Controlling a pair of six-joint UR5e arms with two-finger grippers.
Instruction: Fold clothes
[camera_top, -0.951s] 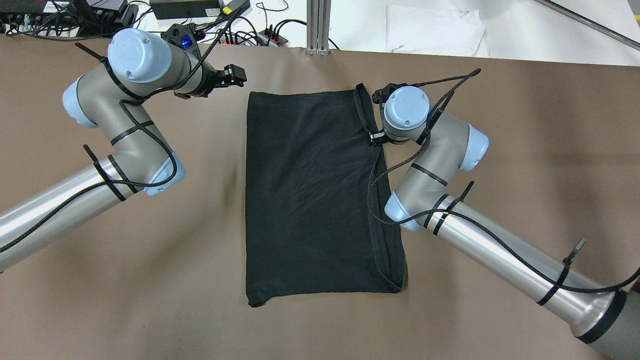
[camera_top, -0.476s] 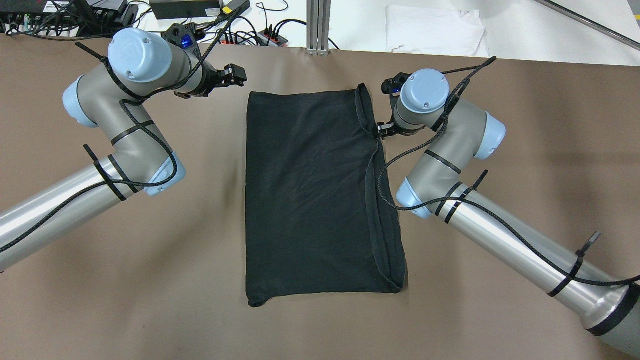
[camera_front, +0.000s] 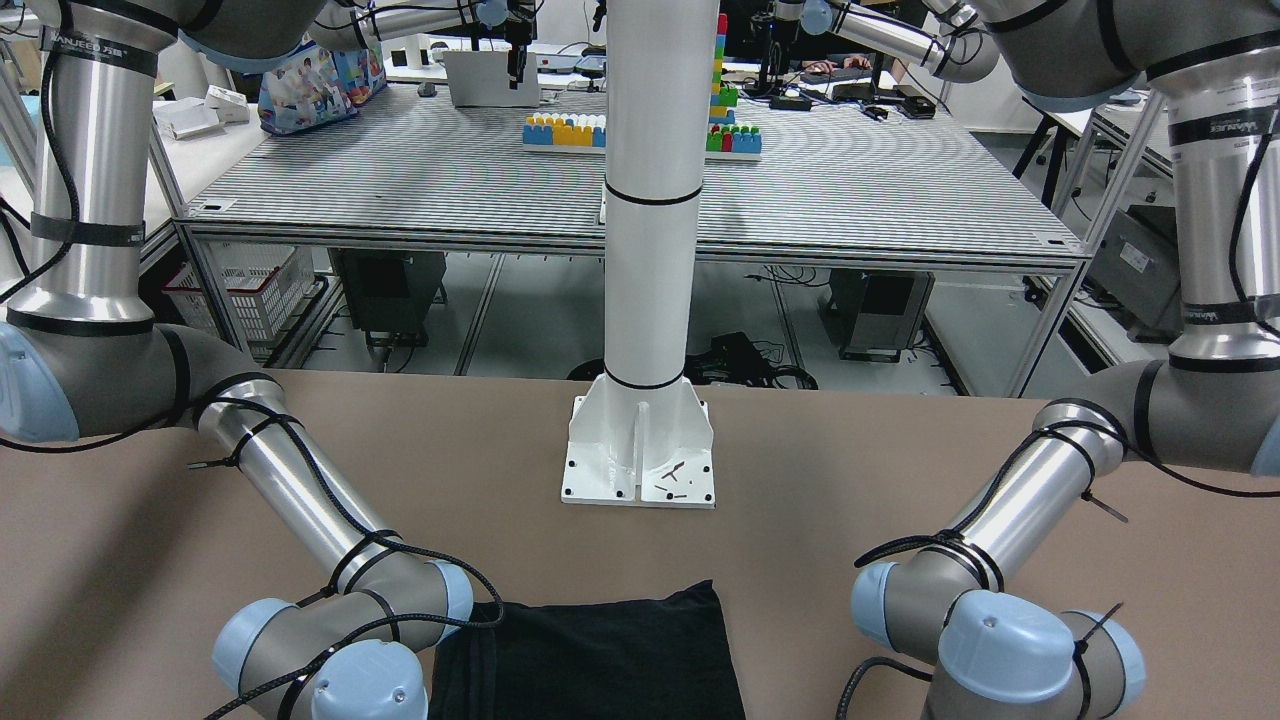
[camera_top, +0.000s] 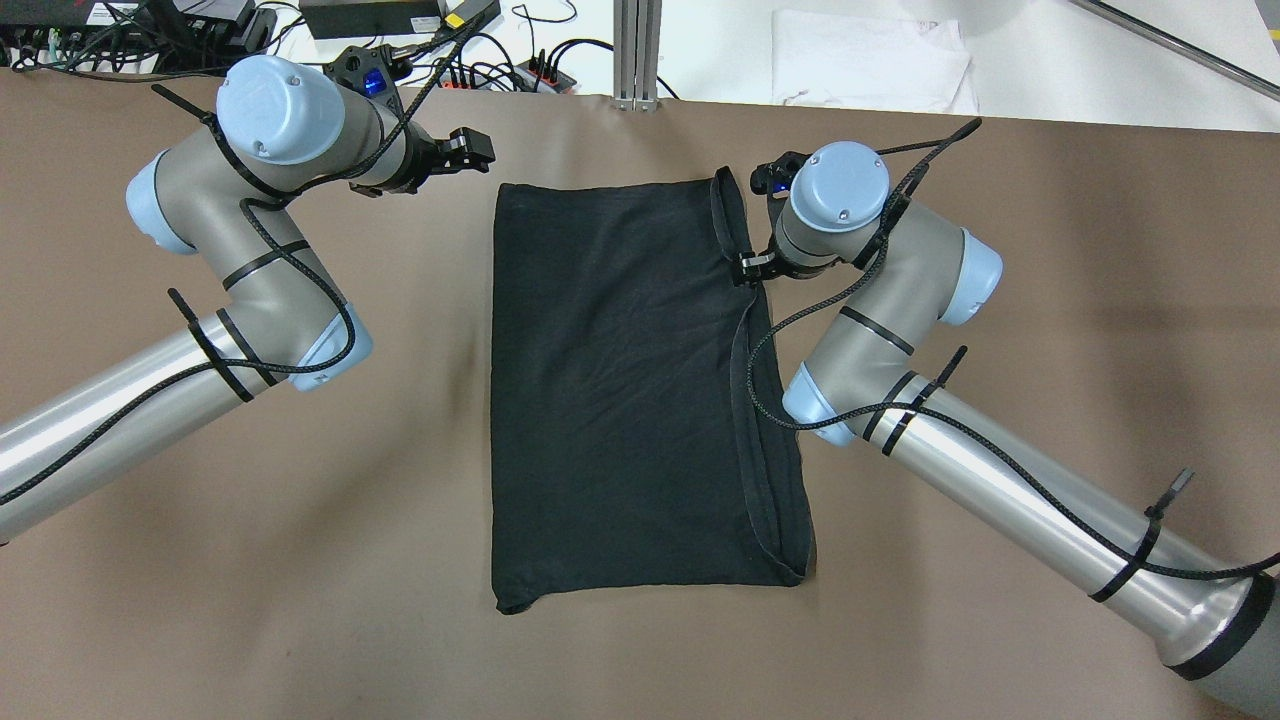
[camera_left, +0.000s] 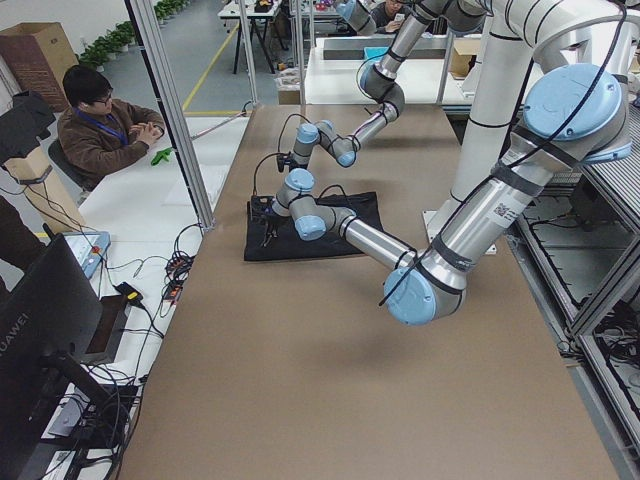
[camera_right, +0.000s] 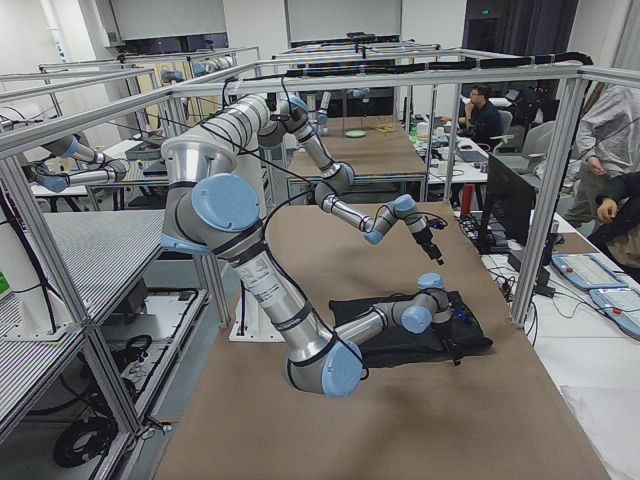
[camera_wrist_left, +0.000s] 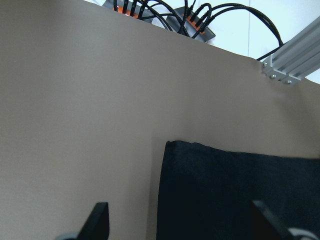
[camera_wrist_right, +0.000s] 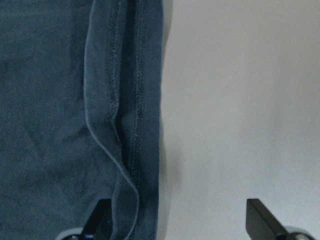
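A black garment (camera_top: 620, 400), folded into a long rectangle, lies flat in the middle of the brown table (camera_top: 1050, 300). It also shows in the front view (camera_front: 600, 650). My right gripper (camera_top: 752, 266) is open at the garment's right edge, near the far end. In the right wrist view, one finger (camera_wrist_right: 101, 214) sits over the stitched hem (camera_wrist_right: 135, 100) and the other finger (camera_wrist_right: 257, 212) over bare table. My left gripper (camera_top: 472, 150) is open and empty, just off the garment's far left corner (camera_wrist_left: 172, 147).
A white folded cloth (camera_top: 870, 60) lies on the white surface beyond the table. Cables and a power strip (camera_top: 520, 72) sit at the far edge beside an aluminium post (camera_top: 636, 50). A white column base (camera_front: 640, 455) stands on the robot's side.
My right arm swung out to the right and away, then came back slightly left; its gripper stays at the garment's right edge. The left arm and the garment have not moved.
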